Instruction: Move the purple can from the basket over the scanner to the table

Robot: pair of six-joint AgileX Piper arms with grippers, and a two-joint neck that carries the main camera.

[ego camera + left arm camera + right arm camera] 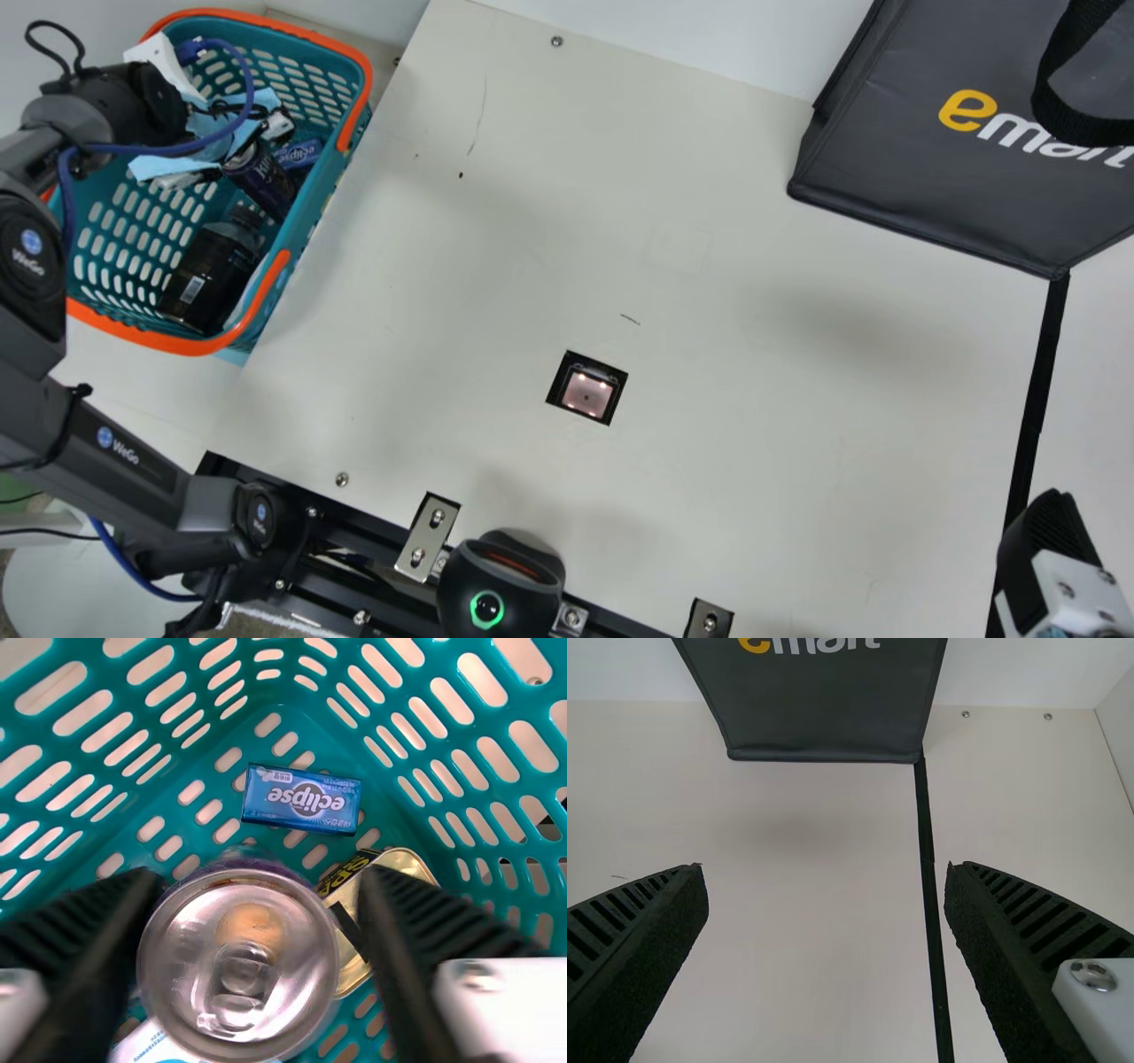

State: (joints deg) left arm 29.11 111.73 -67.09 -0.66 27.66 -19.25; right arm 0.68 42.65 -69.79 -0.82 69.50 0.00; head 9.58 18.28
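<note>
Basket [366,84], teal with orange rim and handles: beside the tabletop [496,266], at its left end.

Purple can [259,180]: one, inside the basket, leaning in the main view, its metal top facing the left wrist camera.

Left tool [263,881]: lowered into the basket, its two black fingers parted around the can, with a gap on one flank; no firm hold to be seen.

Blue pack [301,800] and gold-coloured tin [403,866]: on the basket floor, the tin close by the can.

Dark bottle [211,276]: in the basket, toward its near end.

Scanner [587,392]: one, set in the tabletop, well apart from the basket.

Black bag [873,151]: farther from the basket than the scanner.

Right tool [824,870]: well apart from the basket, fingers spread, nothing between them.

Faults to be expected, in judgement: an off-centre closing, from the uneven gap, could tip the can or push it aside; a finger might catch the tin; smooth metal could slip if pinched near its top; the can's foot could snag the basket rim if lifted too low; over the scanner, fingers covering the code could spoil the read.
</note>
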